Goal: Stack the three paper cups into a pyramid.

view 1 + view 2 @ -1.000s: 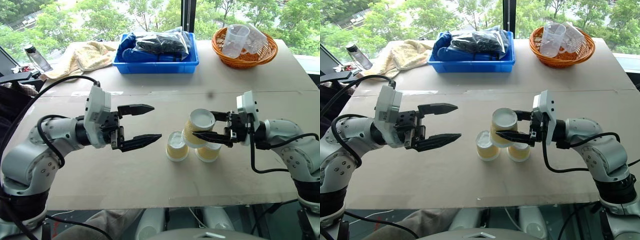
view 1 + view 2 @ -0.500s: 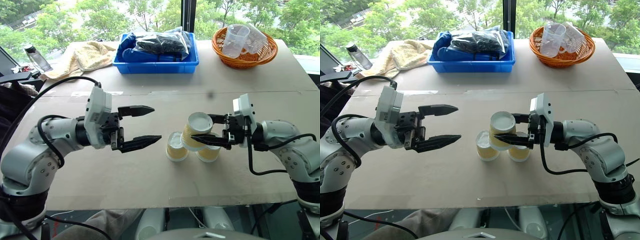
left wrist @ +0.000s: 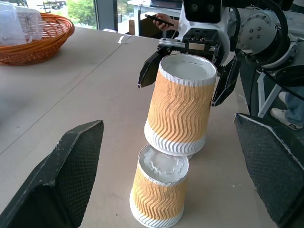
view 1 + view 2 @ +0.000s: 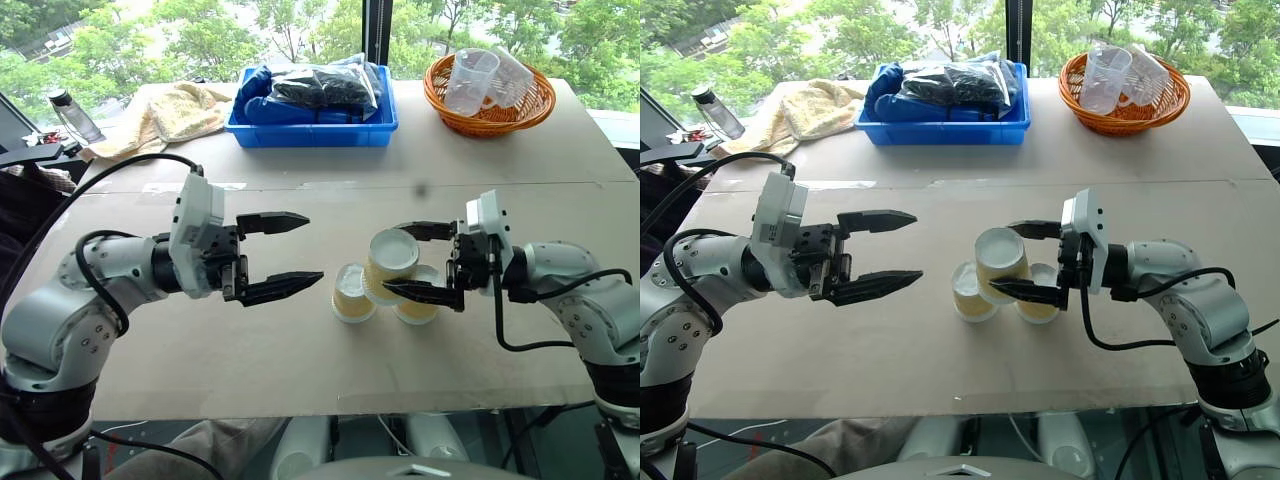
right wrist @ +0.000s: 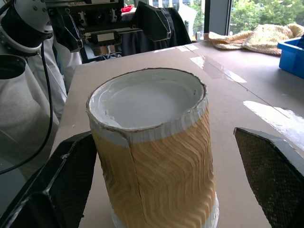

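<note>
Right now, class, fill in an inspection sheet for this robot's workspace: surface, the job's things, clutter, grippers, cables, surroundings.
Surface: tan table, bare around the cups.
Job's things: three paper cups upside down; top cup sits tilted on the left base cup and right base cup, pyramid formed but leaning.
Clutter: blue bin of bagged items, orange basket with clear plastic cups, yellow towel, bottle, all at the far edge.
Grippers: right gripper open, fingers on either side of the top cup, apart from it; left gripper open, empty, beside the stack.
Cables: black cables loop along both arms.
Surroundings: window with trees behind.
</note>
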Controlling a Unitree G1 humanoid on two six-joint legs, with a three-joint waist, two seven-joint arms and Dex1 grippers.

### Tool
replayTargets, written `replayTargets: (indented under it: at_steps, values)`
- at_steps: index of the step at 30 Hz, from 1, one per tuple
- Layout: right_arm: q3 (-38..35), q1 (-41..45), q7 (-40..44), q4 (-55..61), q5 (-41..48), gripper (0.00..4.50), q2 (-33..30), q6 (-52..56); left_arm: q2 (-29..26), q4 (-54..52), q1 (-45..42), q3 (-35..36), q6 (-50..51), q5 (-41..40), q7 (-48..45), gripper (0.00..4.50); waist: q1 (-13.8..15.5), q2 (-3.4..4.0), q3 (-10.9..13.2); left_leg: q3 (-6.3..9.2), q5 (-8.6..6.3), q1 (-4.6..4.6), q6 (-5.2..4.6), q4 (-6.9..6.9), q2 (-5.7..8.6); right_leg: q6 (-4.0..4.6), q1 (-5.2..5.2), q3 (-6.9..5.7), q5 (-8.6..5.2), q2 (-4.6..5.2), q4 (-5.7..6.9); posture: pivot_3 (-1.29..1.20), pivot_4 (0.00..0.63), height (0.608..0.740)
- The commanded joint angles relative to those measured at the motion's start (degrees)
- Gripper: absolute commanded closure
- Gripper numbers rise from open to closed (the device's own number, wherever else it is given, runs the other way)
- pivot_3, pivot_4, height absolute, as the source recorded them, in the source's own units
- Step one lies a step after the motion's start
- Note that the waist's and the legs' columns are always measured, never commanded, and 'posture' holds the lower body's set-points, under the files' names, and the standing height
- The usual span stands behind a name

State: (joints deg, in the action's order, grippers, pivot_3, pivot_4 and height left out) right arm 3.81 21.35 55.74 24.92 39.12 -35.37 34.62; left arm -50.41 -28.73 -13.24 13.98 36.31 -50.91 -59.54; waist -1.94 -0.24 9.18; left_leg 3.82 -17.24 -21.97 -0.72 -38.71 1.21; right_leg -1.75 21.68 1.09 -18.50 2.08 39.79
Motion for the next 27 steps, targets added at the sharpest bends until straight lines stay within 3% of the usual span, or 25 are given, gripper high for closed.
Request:
replayTargets:
  at_steps: [1,9,13,17,21,27]
  values:
    - [-2.0,-0.6,0.6,1.3,0.8,0.04,-1.0,-0.8,-0.4,-1.8,-0.7,0.2,0.1,-0.9,0.1,0.0,0.0,0.0,0.0,0.0,0.0,0.0,0.0,0.0,0.0,0.0,0.0,0.0,0.0,0.0,0.0,0.0,0.15,0.74]
    - [-7.4,-4.5,1.1,3.9,4.2,0.04,-6.0,0.8,-0.4,-1.6,-1.2,-0.2,0.5,-0.9,0.2,0.0,0.2,-0.02,0.0,0.0,0.0,-0.01,0.0,0.0,0.0,0.0,-0.01,0.0,0.0,0.0,0.0,0.0,0.15,0.74]
    - [-14.9,-10.9,1.5,4.2,6.6,0.04,-10.0,1.7,-0.6,-1.0,0.9,0.2,-0.2,1.1,0.3,0.0,0.6,-0.04,0.0,0.0,-0.01,-0.01,-0.01,0.0,0.0,0.0,-0.02,-0.01,0.0,0.0,-0.02,0.0,0.15,0.74]
    - [-20.9,-18.7,2.8,-0.5,2.8,0.04,-12.0,-2.8,0.7,0.3,6.3,1.8,-2.5,4.6,2.2,0.0,1.0,-0.06,0.0,-0.02,-0.01,0.01,-0.02,0.02,0.0,0.0,-0.06,0.01,0.0,0.0,-0.05,0.0,0.15,0.74]
    - [-24.0,-26.6,2.8,-10.0,-3.4,0.04,-8.4,-12.2,4.3,6.6,15.8,2.1,-7.5,14.1,7.8,0.0,1.2,-0.07,0.0,-0.04,-0.07,0.07,-0.13,0.05,-0.01,0.0,-0.11,0.03,0.0,0.0,-0.05,0.0,0.15,0.74]
    - [-22.1,-26.2,1.0,-19.2,-10.4,0.04,-1.4,-25.3,8.3,12.1,21.3,-2.7,-13.9,25.3,12.8,0.0,1.2,-0.06,0.0,-0.14,-0.13,0.18,-0.23,0.05,-0.01,0.0,-0.13,0.15,0.0,0.01,0.04,0.0,0.15,0.74]
